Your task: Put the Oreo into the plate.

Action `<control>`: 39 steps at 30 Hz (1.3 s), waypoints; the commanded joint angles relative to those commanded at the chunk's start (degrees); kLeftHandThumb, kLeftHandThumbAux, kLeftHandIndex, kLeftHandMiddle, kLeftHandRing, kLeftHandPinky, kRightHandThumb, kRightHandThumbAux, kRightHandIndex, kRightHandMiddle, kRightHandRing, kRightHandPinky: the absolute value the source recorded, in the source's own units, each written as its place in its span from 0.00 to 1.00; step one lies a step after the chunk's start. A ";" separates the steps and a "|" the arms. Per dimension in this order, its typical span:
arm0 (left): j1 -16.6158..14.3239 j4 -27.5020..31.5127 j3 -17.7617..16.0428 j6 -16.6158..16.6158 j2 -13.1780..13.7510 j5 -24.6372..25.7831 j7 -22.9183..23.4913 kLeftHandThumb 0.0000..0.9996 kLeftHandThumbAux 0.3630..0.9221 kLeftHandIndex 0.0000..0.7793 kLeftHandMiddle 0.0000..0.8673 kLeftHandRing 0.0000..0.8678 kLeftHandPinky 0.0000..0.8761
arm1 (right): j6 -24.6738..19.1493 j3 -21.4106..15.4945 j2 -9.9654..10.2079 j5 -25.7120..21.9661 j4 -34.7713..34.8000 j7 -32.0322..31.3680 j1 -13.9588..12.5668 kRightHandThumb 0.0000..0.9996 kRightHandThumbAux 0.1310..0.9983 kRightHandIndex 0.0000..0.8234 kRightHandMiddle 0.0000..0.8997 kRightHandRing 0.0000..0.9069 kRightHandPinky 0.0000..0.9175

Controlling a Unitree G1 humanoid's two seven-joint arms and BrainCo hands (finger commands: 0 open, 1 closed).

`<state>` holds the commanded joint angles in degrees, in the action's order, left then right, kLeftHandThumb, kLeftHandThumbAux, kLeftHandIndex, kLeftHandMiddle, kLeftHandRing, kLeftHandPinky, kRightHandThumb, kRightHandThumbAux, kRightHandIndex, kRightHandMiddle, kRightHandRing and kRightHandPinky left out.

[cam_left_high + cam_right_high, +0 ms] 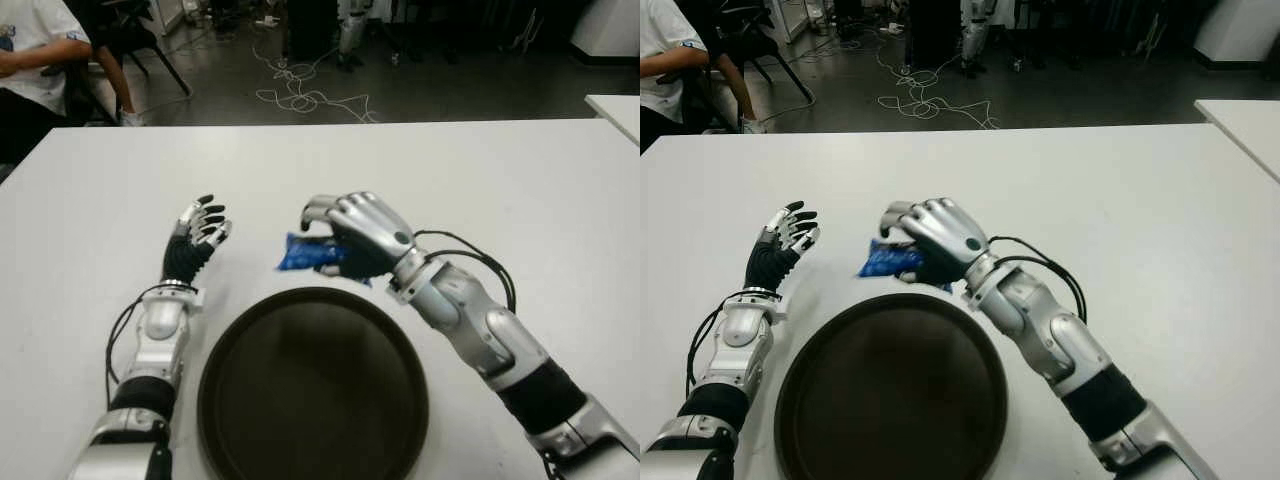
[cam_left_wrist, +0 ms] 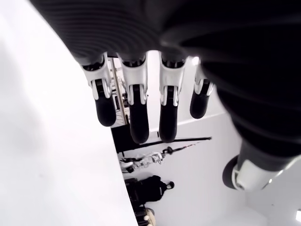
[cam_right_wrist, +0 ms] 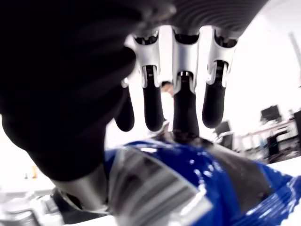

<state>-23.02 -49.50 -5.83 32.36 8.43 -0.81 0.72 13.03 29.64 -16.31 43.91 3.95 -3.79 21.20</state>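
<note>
A blue Oreo packet (image 1: 305,253) is held in my right hand (image 1: 345,235), whose fingers curl over it just beyond the far rim of the dark round plate (image 1: 313,388). The right wrist view shows the blue wrapper (image 3: 188,183) under the fingers (image 3: 184,101). The packet hangs a little above the white table (image 1: 500,190), not over the plate's middle. My left hand (image 1: 197,237) shows left of the plate, fingers raised and loosely spread, holding nothing.
The plate sits at the table's near edge between my arms. A second white table's corner (image 1: 615,108) shows at far right. A seated person (image 1: 30,60) and loose cables (image 1: 300,95) on the floor lie beyond the table.
</note>
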 joint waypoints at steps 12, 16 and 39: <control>0.39 1.33 0.28 -1.27 -0.16 -0.09 -0.06 0.16 0.46 0.19 0.27 0.25 0.19 | 8.21 4.16 1.08 -7.01 -3.21 -10.61 1.70 0.37 0.80 0.75 0.90 0.91 0.89; 0.63 1.91 0.38 -1.57 -0.21 -0.28 -0.29 0.16 0.48 0.19 0.27 0.25 0.19 | 9.27 3.35 1.46 -11.45 -3.18 -13.51 1.41 0.36 0.81 0.76 0.89 0.90 0.87; 1.84 5.39 0.23 -3.96 -1.16 -0.58 -1.21 0.16 0.54 0.21 0.29 0.26 0.23 | 7.14 2.94 1.06 -16.02 -3.27 -22.63 0.61 0.33 0.81 0.69 0.85 0.87 0.87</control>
<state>-21.19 -44.10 -5.60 28.40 7.28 -1.38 -0.48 20.16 32.57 -15.25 27.90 0.68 -26.42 21.81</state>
